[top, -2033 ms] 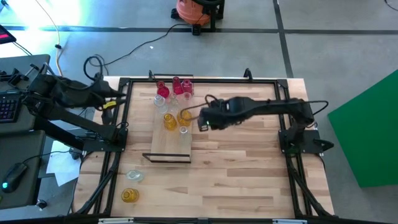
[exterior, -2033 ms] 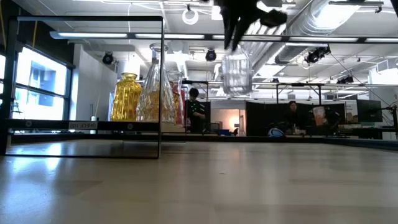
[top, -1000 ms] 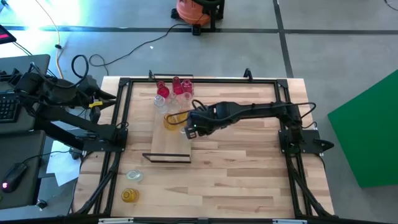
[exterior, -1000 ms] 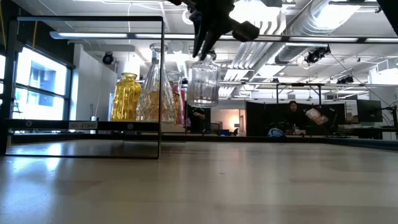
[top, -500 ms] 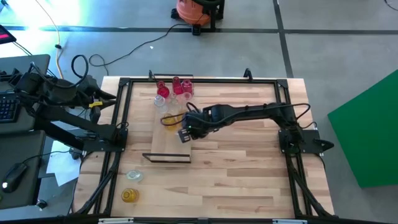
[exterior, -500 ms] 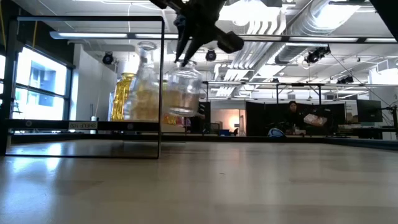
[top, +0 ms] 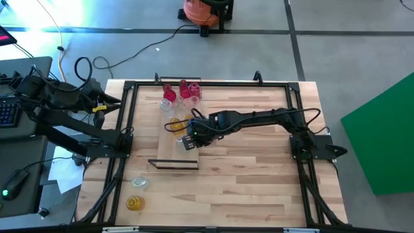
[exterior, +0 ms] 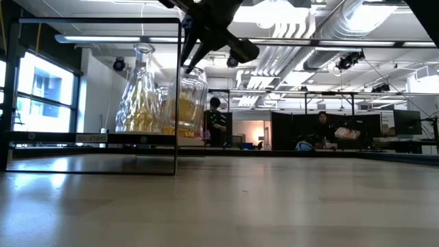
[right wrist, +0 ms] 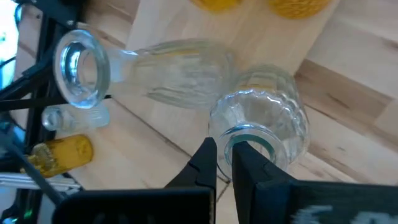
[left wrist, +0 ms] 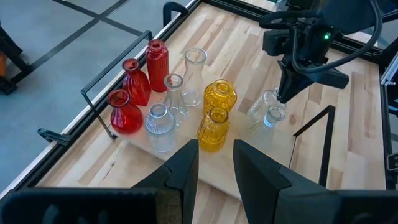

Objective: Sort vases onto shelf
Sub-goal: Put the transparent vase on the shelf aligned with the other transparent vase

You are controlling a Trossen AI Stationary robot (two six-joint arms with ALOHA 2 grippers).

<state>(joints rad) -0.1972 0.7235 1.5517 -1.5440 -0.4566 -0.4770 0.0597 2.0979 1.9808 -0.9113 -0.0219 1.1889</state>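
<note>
The shelf point(top: 178, 155) is a light-wood board on the table. Three red vases point(left wrist: 134, 93), two amber ones point(left wrist: 214, 115) and several clear ones stand on it. My right gripper point(top: 189, 137) reaches over the board from the table's right, shut on a ribbed clear vase point(exterior: 191, 99). A tall clear vase point(exterior: 140, 89) with a flared mouth stands right beside it on the left. My left gripper point(left wrist: 214, 149) stays open beyond the table's left edge, holding nothing. My right gripper holds the ribbed clear vase by the rim of its mouth point(right wrist: 225, 144), pinched between one finger outside the rim and one at the opening. The fingers slant down from the right. The vase hangs tilted below them; the shelf's dark frame hides whether its base rests on the board.
A small clear vase point(top: 139, 183) and an amber one point(top: 134, 203) lie on the table near its front left corner. The shelf's thin dark frame point(exterior: 177, 96) rises at the board's near end. A black frame runs around the tabletop.
My right gripper has gone toward the table's left edge and down, tipping further. The ribbed clear vase has come from beside the shelf's frame to low over the board, and now hangs tilted. The tall clear vase beside it has shifted toward the table's left.
</note>
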